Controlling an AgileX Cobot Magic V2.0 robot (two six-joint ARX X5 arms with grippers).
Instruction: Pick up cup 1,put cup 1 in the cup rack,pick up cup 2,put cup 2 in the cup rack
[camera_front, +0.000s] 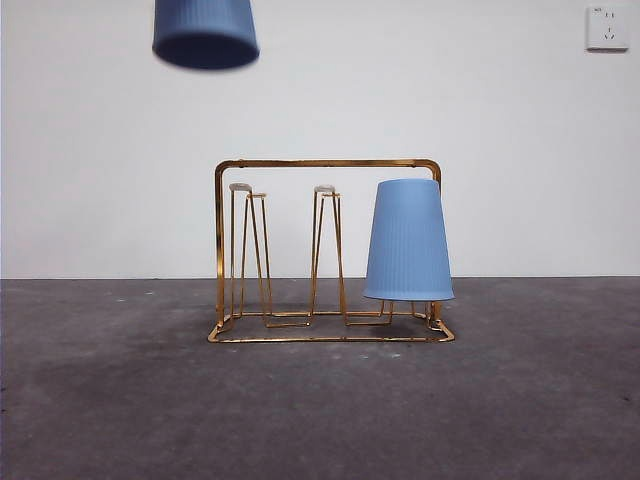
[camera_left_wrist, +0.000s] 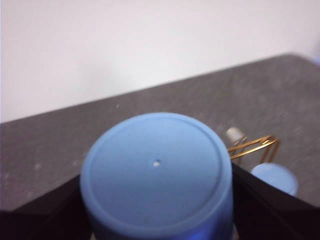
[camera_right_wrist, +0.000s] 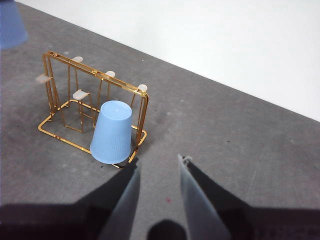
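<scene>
The gold wire cup rack (camera_front: 330, 162) stands mid-table. One blue ribbed cup (camera_front: 408, 242) sits upside down over a prong at the rack's right end, also seen in the right wrist view (camera_right_wrist: 112, 132). A second blue cup (camera_front: 205, 35) hangs mouth-down high in the air, up and to the left of the rack. My left gripper (camera_left_wrist: 157, 200) is shut on this cup (camera_left_wrist: 156, 170), a black jaw on each side, with the rack (camera_left_wrist: 255, 145) and the racked cup (camera_left_wrist: 275, 178) below. My right gripper (camera_right_wrist: 159, 162) is open and empty above the table, on the racked cup's side of the rack (camera_right_wrist: 95, 72).
White-tipped prongs (camera_front: 240, 188) at the rack's left and middle (camera_front: 325, 190) stand bare. The dark grey table (camera_front: 320, 410) runs back to a white wall with a socket (camera_front: 607, 27) at top right.
</scene>
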